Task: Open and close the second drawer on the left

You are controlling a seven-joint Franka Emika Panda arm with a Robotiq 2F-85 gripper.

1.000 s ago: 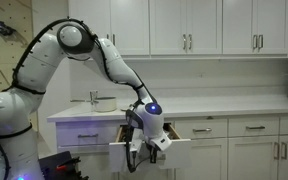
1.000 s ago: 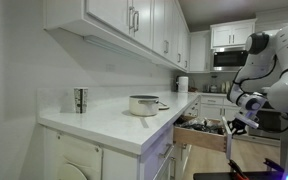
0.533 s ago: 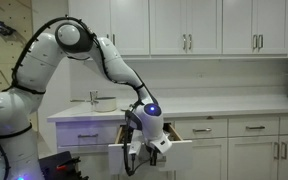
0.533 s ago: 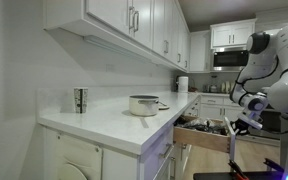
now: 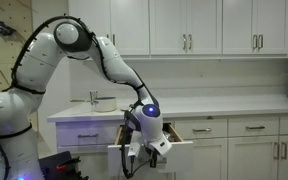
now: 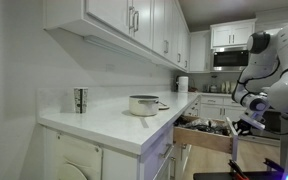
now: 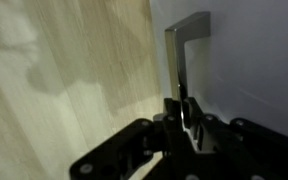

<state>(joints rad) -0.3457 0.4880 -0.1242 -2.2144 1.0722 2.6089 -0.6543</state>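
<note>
The second drawer is a shallow white drawer and stands pulled out from the row under the counter. In an exterior view it sticks out into the aisle with several items inside. My gripper is at the drawer's front and also shows in an exterior view. In the wrist view my gripper is shut on the silver bar handle of the white drawer front.
A cream-white pot and a patterned cup stand on the white counter. The cup is behind my arm. Shut alike drawers continue along the row. Upper cabinets hang above.
The gripper has moved slightly farther away from the cabinets with the handle in it, and the drawer has come out a little more.
</note>
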